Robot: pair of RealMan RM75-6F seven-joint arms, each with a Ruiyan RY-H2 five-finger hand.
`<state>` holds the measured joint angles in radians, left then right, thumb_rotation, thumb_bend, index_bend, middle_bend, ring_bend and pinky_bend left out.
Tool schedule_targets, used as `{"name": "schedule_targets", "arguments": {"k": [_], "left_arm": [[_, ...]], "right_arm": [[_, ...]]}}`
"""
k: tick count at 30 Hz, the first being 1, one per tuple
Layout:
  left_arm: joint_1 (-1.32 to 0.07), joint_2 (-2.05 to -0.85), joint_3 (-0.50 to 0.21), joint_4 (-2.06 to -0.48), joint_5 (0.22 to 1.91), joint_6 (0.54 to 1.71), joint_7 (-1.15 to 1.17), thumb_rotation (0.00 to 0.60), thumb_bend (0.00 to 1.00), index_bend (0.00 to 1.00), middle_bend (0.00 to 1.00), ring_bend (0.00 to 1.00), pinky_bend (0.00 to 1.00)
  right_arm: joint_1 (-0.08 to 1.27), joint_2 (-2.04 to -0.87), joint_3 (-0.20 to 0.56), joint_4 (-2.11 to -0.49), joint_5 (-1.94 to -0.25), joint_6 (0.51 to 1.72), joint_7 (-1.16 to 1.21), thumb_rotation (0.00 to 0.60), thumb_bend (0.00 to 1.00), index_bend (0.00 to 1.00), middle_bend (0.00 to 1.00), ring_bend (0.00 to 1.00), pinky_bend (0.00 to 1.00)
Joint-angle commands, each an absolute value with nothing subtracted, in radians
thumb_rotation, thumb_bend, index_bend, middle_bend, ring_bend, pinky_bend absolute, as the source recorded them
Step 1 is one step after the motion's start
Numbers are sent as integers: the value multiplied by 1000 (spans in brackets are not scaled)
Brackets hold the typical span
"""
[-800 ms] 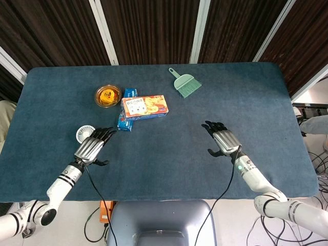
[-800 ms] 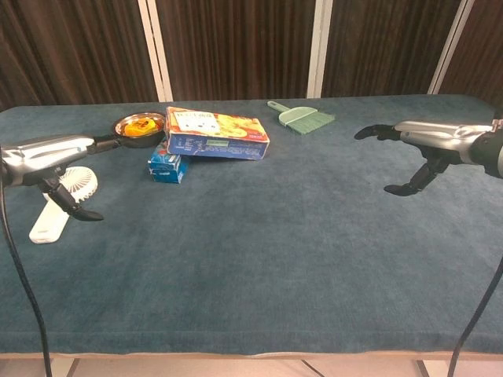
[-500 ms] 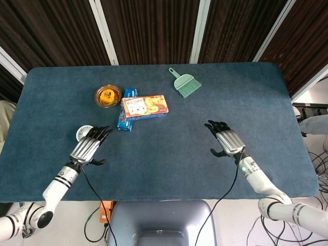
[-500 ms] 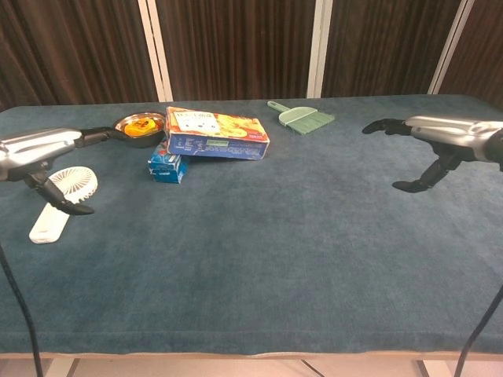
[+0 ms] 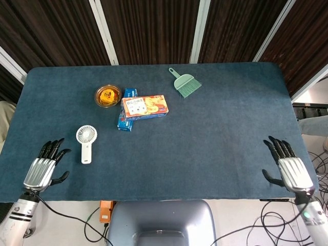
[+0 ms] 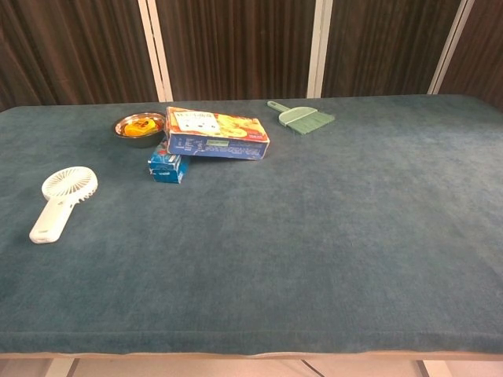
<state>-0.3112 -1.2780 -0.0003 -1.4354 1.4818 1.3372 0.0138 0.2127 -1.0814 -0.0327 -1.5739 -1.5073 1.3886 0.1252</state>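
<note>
Here the left hand sits at the near left edge of the dark blue cloth worktop, fingers spread and holding nothing. The thing closest to it is a small white handheld fan, lying flat a little way off, not touching. The right hand is at the near right edge, fingers spread too, with nothing in it. A long orange and blue cookie box rests on a small blue box.
</note>
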Motion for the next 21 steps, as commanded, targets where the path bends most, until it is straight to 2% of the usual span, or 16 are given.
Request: {"name": "schedule_targets", "arguments": {"k": [1,3,7,11,18,21], "left_arm": [[-330,-1355,6,-1363,1505,1307,16,600,460,400,0,0,34],[-354,-1406,-19,-1308,1480,1272,34,584,501,406,0,0,34],[-397,-1476,-79,-1235,1405,1201,59,506,529,410,0,0,34],[-434,-1510,-119,-1194,1350,1139,68,491,542,410,0,0,34],[-459,-1526,-139,-1173,1303,1085,86,478,544,410,0,0,34],[-470,-1534,-144,-1159,1271,1049,108,434,544,410,0,0,34]], "right_arm": [[180,-1037,-60,-1642,-1525,1413,122,600,273,0,0,0,0],[174,-1048,-59,-1646,-1529,1415,99,600,273,0,0,0,0],[174,-1048,-66,-1662,-1539,1393,85,600,273,0,0,0,0],[163,-1040,-57,-1668,-1530,1400,77,600,273,0,0,0,0],[155,-1035,-51,-1672,-1529,1399,73,600,274,0,0,0,0],[154,-1036,-50,-1674,-1531,1392,64,600,273,0,0,0,0]]}}
